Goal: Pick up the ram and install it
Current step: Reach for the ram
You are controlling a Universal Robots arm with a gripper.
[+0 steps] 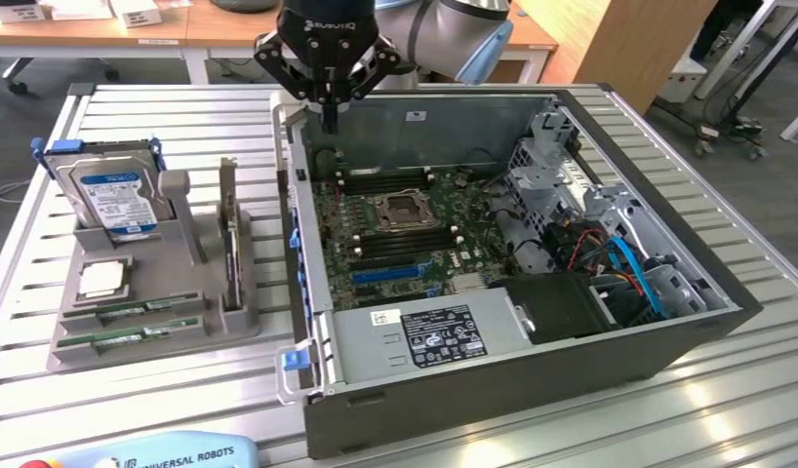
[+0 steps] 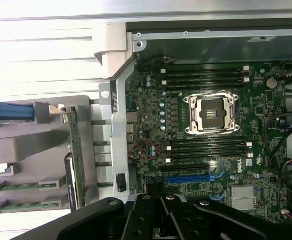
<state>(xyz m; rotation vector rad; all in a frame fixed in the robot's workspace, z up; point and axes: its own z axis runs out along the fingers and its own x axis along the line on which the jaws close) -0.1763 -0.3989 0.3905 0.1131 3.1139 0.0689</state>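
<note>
Two green ram sticks point(image 1: 129, 313) point(image 2: 16, 186) lie flat in the front slots of a grey holder point(image 1: 178, 210) on the exterior view's left. My gripper point(image 1: 330, 119) hangs shut and empty above the back left corner of the open computer case point(image 1: 503, 385), well away from the ram. Its black body point(image 2: 161, 220) shows in the wrist view. Inside the case lies the motherboard with an empty processor socket point(image 1: 402, 210) point(image 2: 209, 114) and black memory slots point(image 2: 206, 75) on both sides of it.
The holder also carries a blue-labelled hard drive point(image 1: 113, 195), a square silver processor chip point(image 1: 102, 280) and an upright green board point(image 1: 227, 239) point(image 2: 75, 150). The power supply lies along the case's front side, and the drive cage point(image 1: 569, 185) and cables point(image 1: 620, 263) crowd the case's right side. Everything rests on a slatted metal table point(image 1: 750, 409).
</note>
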